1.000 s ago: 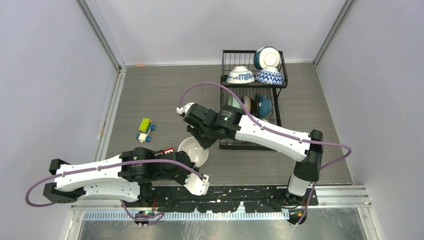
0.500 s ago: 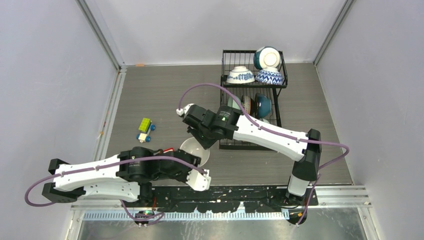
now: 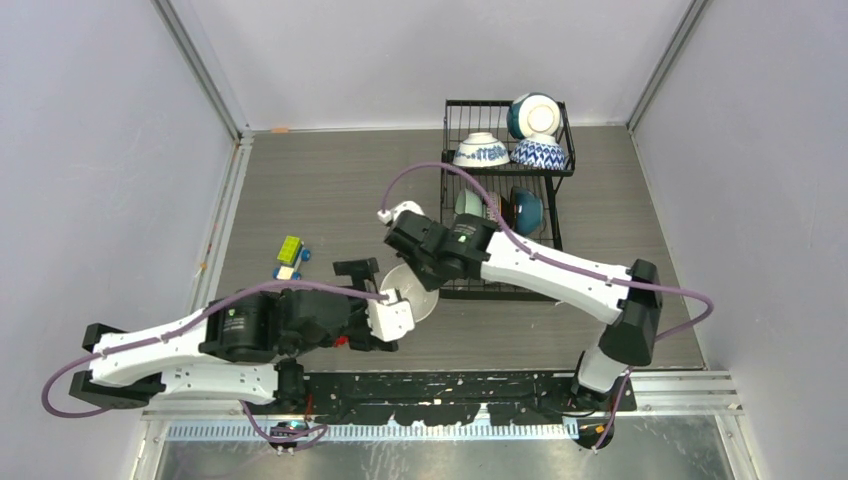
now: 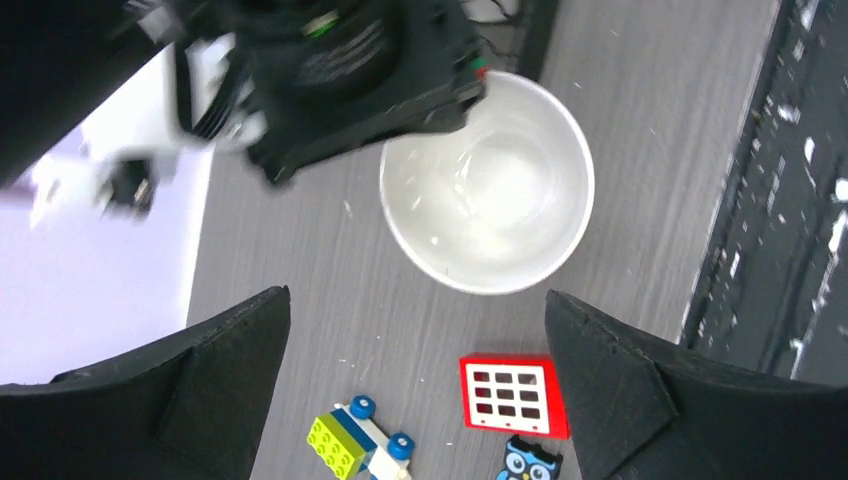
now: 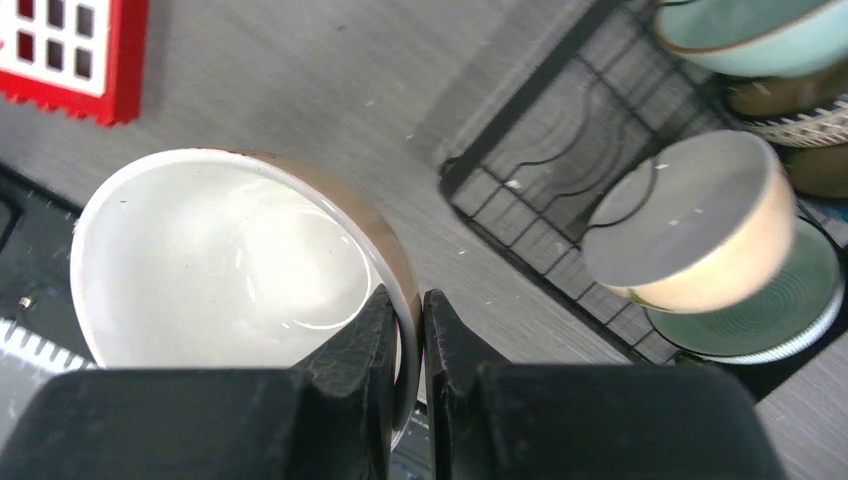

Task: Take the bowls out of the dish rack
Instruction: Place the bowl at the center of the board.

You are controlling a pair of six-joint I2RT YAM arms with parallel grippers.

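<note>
Bowl [image 4: 500,200] (rim beneath right claw [image 5: 408,305])

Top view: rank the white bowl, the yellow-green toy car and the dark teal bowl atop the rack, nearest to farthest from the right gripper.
1. White bowl: rim pinched by the right gripper, just left of the dish rack.
2. Toy car: on the table, farther left.
3. Dark teal bowl: upper basket, far right corner.
</note>
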